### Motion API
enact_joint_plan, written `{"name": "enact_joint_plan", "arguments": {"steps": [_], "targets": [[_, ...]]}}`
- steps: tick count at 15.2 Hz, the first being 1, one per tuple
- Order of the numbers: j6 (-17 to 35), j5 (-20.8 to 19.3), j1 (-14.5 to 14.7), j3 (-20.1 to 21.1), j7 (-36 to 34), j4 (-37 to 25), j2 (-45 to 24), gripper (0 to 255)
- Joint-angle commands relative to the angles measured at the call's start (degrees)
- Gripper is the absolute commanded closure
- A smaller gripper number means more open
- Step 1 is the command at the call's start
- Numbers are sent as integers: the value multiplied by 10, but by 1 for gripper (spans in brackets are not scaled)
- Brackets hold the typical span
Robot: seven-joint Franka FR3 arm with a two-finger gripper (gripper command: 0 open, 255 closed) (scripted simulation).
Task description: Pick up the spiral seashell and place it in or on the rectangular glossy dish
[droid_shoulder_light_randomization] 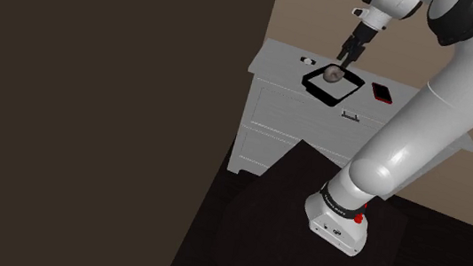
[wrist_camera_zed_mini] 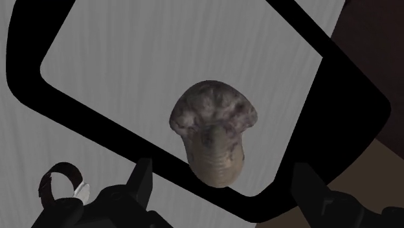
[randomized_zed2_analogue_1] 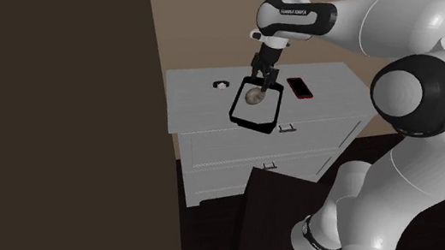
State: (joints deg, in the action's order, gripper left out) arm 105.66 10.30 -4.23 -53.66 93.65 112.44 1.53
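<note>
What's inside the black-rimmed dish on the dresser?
A mottled grey-brown spiral seashell lies inside the dish, on its pale grey floor. The patch of floor beneath the shell is covered, so anything under it cannot be seen.

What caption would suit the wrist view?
Open jaws hang above a brownish shell lying inside the black-rimmed dish.
</note>
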Motion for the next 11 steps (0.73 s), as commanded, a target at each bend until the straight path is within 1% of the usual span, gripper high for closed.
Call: {"name": "enact_joint_plan", "arguments": {"steps": [1,3,11], "targets": [[-28,-2,-2,-2,-2,-27,1,0],[-62,-3,-4,-5,-3,-62,0,0],[-62,-3,-4,-5,-3,-62,0,0]]}}
